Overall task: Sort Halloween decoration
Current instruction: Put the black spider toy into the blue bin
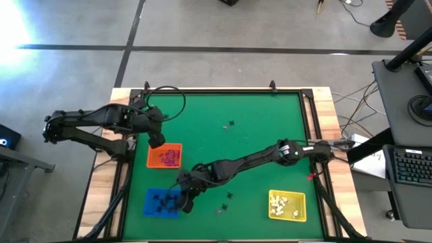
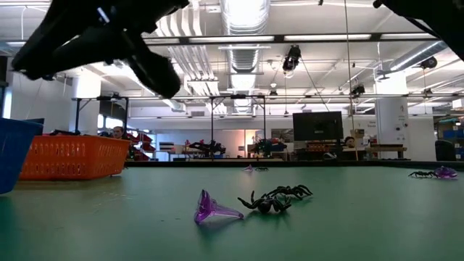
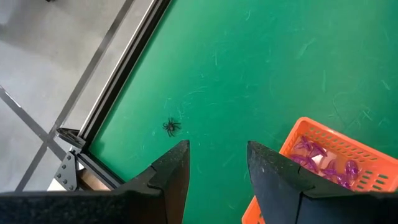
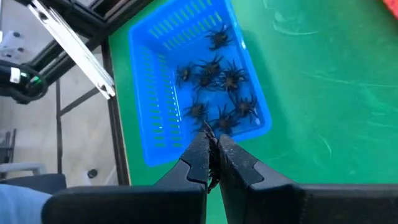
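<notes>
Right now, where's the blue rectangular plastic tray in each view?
High view: blue rectangular plastic tray at the mat's lower left, under the right gripper.
Low view: a blue corner at the far left edge.
Left wrist view: not in it.
Right wrist view: centre, black spiders inside.
Shared landmark: orange mesh tray, beside it.

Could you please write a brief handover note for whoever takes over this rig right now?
Right gripper: shut on a small black plastic spider, at the blue slotted tray of spiders.
Left gripper: open, empty, beside the orange slotted tray of purple trinkets.
Yellow tray: white pieces.
Done: most trinkets sorted.
Left: drop the held spider; a purple cone, loose spiders and a few more pieces still lie on the green mat.
</notes>
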